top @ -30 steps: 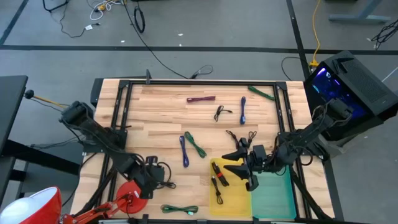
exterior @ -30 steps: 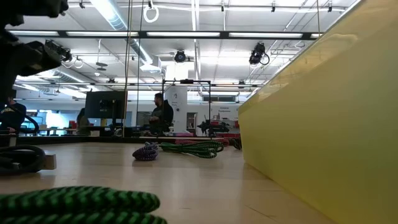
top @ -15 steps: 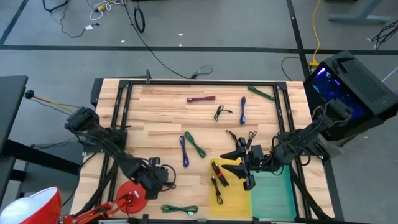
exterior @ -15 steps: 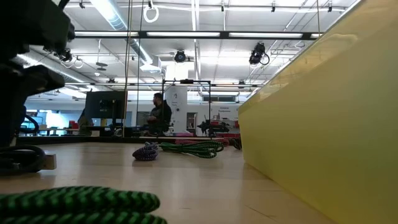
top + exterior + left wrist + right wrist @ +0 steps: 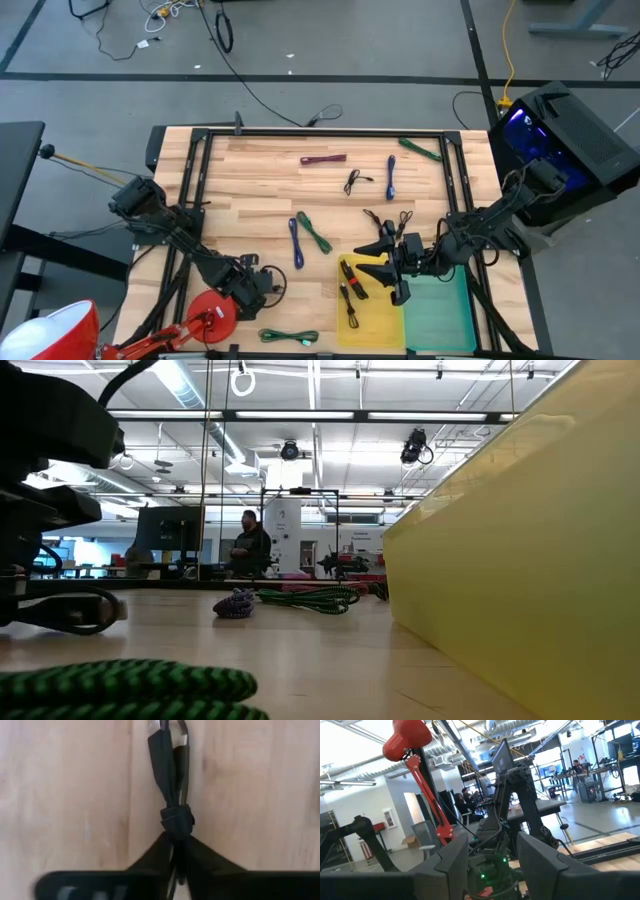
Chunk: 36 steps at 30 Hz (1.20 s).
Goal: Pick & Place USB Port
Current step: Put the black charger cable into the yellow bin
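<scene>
A black USB cable (image 5: 167,765), bundled and bound with a tie, lies on the wood near the table's front left. Its metal plugs (image 5: 167,727) point away from my left gripper (image 5: 175,851), which is shut on it. In the high view this gripper (image 5: 255,285) sits beside the red lamp base. My right gripper (image 5: 385,265) hovers open at the far edge of the yellow bin (image 5: 372,312), with nothing between its fingers (image 5: 452,865). Another black cable (image 5: 350,290) lies in that bin. My left gripper pinches the black cable bundle between its two fingers just behind the tie (image 5: 176,819). The bundle runs on ahead of the fingertips, lengthwise with them, and rests on the tabletop. The contact spot itself is covered by the fingers.
A green bin (image 5: 438,312) adjoins the yellow one. Loose cables lie about: green (image 5: 288,337) at the near edge, blue (image 5: 297,240) and green (image 5: 318,235) mid-table, and several more toward the far edge, among them a maroon one (image 5: 323,158). A red lamp base (image 5: 212,308) stands at the front left.
My left gripper has moved a little way down, onto the black cable. In the low view the cable's loop has shifted with it. My right gripper has kept still.
</scene>
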Each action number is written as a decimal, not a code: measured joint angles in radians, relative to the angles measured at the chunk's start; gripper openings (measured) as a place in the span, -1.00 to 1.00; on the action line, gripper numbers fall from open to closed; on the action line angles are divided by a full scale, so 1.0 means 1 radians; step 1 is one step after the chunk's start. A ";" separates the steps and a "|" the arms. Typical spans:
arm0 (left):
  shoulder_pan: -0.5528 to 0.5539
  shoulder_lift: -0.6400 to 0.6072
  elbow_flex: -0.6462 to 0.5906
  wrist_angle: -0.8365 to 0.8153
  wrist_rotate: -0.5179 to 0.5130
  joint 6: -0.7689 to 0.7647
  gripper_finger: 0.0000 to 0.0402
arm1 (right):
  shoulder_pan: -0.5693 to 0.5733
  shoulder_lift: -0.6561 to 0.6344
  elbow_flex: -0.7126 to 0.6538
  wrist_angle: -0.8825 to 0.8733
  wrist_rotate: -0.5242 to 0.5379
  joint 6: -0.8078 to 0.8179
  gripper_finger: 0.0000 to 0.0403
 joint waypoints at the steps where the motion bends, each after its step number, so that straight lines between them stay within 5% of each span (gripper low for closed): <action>1: 0.000 0.000 0.000 0.002 -0.002 0.005 -0.92 | 0.000 0.000 0.000 0.000 0.001 0.000 -0.15; 7: 0.001 -0.018 0.017 -0.025 -0.073 0.001 -0.96 | 0.000 0.000 0.000 -0.023 0.001 0.001 -0.15; 14: 0.003 -0.198 0.119 -0.084 -0.488 0.078 -0.96 | 0.000 0.001 0.000 -0.037 0.001 0.002 -0.15; 18: -0.001 -0.315 0.160 0.056 -0.678 0.216 -0.96 | 0.000 0.001 0.000 -0.042 0.002 0.001 -0.15; 26: 0.020 -0.352 0.160 0.567 -0.613 0.626 -0.96 | -0.008 0.001 0.000 -0.058 0.113 -0.010 -0.15; 36: 0.176 -0.237 0.159 0.795 -0.413 0.681 -0.96 | -0.038 0.007 0.000 -0.060 0.026 -0.001 -0.15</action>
